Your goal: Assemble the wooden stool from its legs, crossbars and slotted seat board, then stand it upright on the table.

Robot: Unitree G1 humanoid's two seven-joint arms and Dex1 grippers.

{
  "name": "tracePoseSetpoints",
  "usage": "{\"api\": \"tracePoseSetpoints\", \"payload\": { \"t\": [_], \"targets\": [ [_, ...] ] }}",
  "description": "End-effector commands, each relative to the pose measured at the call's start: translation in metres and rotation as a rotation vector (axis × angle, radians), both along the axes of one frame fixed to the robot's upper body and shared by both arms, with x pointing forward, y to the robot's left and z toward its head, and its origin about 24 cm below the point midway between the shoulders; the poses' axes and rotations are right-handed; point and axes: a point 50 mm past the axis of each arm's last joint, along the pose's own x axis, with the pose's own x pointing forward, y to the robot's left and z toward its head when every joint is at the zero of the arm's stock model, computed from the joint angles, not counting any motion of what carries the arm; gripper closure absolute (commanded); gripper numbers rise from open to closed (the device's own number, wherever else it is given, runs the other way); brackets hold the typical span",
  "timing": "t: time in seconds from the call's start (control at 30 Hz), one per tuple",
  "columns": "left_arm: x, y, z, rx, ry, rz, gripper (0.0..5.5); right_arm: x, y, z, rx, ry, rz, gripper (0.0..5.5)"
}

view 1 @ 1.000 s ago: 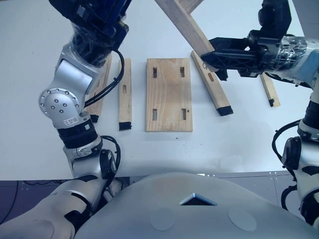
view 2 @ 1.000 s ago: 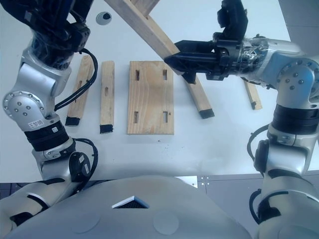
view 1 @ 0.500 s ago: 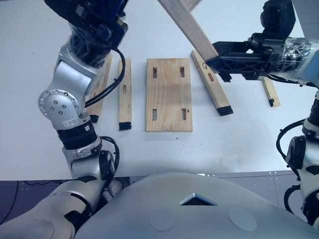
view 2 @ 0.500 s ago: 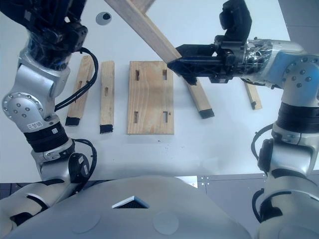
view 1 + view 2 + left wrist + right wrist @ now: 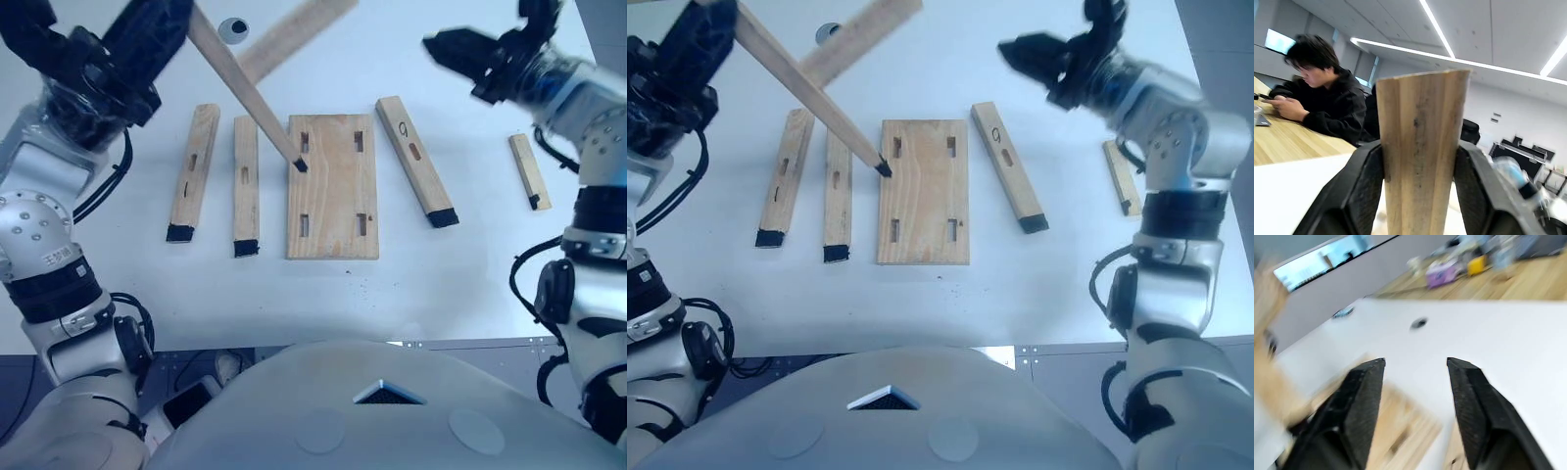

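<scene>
Head views: left gripper (image 5: 162,34) clamps a wooden leg (image 5: 240,93) whose long axis slants down and rightward, its black-capped end at the slotted seat board (image 5: 333,201), just nearside of the far-left slot (image 5: 304,143); contact I cannot tell. Board lies flat on the table (image 5: 441,284). Well apart, far right, hangs the right gripper (image 5: 468,57). Left wrist view: fingers (image 5: 1359,196) pinch the leg's upper end. Right wrist view: jaws spread, empty. Seating the leg looks like the left arm's job.

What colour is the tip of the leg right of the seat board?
Black tip, clearest in left eye view.
</scene>
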Motion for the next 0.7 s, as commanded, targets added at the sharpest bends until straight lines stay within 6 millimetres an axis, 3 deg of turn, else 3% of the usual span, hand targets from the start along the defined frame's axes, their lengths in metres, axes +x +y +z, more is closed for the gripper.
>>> {"api": "tracePoseSetpoints", "payload": {
  "t": [0.03, 0.33, 0.6, 0.7],
  "targets": [
    [-0.017, -0.005, -0.010, 0.075, 0.012, -0.035, 3.49, 0.016, -0.019, 0.010, 0.032, 0.025, -0.121, 3.92],
    [-0.037, -0.023, -0.040, 0.033, 0.092, -0.054, 3.49, 0.027, -0.016, 0.020, -0.024, 0.044, -0.041, 5.50],
    [-0.026, -0.005, -0.045, 0.106, 0.073, -0.039, 3.51, 0.025, -0.010, 0.020, -0.034, 0.033, 0.005, 5.50],
    [-0.035, 0.000, -0.053, 0.200, 0.106, -0.078, 3.51, 0.022, -0.010, 0.016, -0.040, 0.035, 0.018, 5.50]
  ]
}}
